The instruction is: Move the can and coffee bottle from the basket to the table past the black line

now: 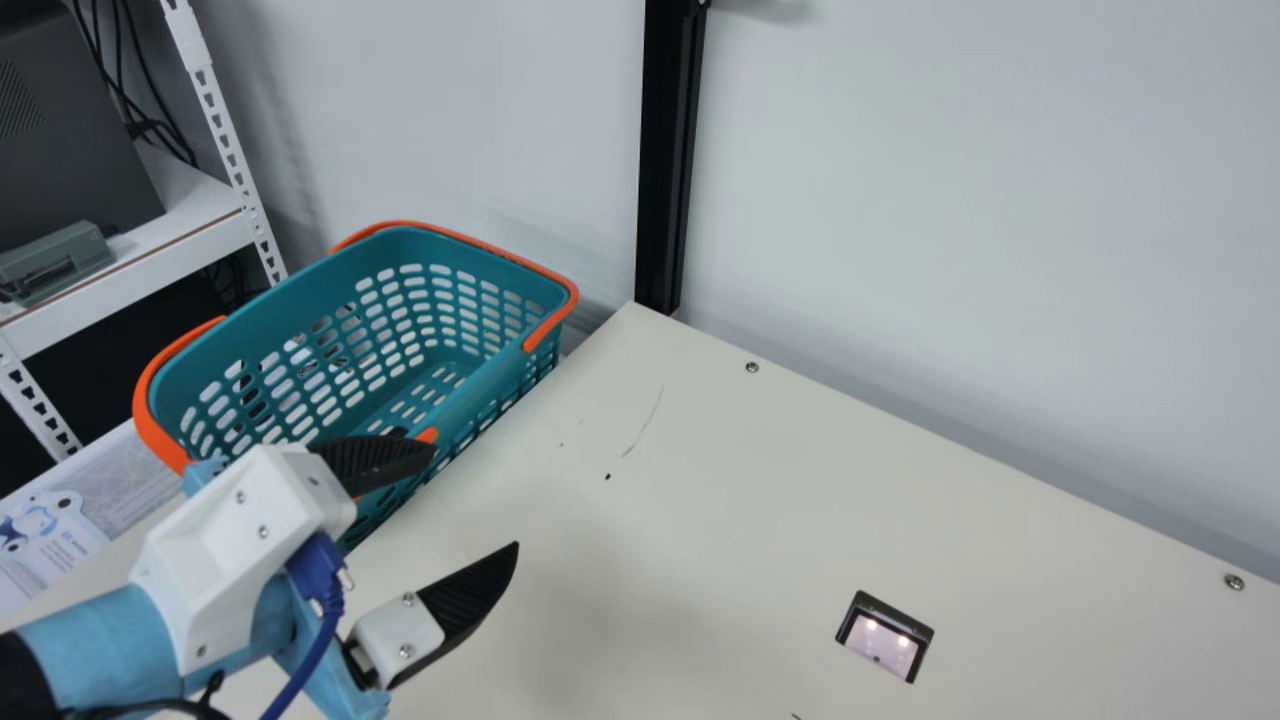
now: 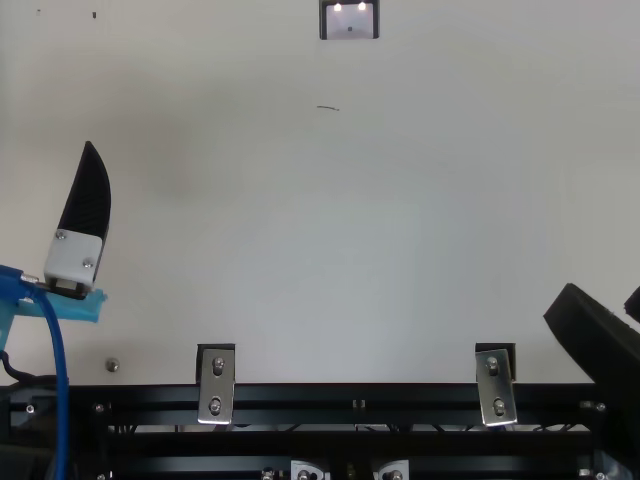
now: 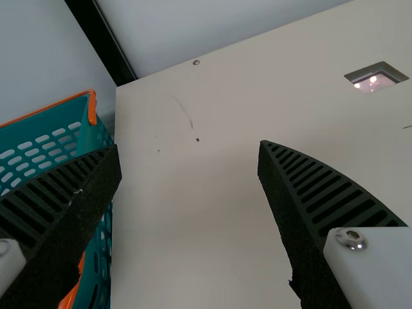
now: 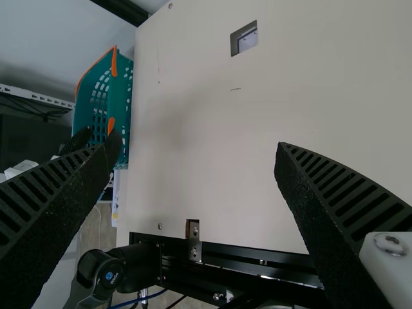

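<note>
The cream table (image 1: pixel 700 520) runs along the wall, the teal basket (image 1: pixel 365 400) just beside its edge. Near the basket, the left gripper (image 1: pixel 476 497) holds its fingers apart; so does the right gripper (image 2: pixel 601 296). A pale sheet (image 1: pixel 50 540) bears small print, a black arm joint (image 4: pixel 96 273) a tiny round emblem (image 4: pixel 110 276).

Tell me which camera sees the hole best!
The main view: the hole is whole, dark rim and two lights clear. The top view has it right at the edge, the left wrist view flattens it, and the right wrist view shows it small.
</note>
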Robot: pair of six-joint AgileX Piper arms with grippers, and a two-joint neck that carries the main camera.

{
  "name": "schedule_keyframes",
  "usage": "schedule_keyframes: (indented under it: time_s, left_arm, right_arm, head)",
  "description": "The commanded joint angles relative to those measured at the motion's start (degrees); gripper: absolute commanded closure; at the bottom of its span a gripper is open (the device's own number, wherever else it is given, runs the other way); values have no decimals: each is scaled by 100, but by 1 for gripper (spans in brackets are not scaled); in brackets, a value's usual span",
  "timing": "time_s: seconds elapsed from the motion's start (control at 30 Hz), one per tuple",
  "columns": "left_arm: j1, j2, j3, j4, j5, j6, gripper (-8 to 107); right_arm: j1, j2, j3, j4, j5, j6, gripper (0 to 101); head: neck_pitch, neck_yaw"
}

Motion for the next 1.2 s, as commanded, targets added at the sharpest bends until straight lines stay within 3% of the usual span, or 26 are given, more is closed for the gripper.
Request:
schedule_keyframes:
  time_s: [0.0, 0.53, 1.17]
  left_arm:
    - [-16, 43, -34, 114, -39, -197, 9]
    - [931, 1173, -903, 458, -482, -1466, 9]
    - [2314, 3525, -2797, 496, -400, -2025, 9]
  right_arm:
    - [0, 0, 0, 0, 0, 0, 0]
    - [0, 0, 0, 0, 0, 0, 0]
    - [0, 0, 0, 0, 0, 0, 0]
  head:
    - [-149, 66]
    - [-149, 66]
    - [-149, 66]
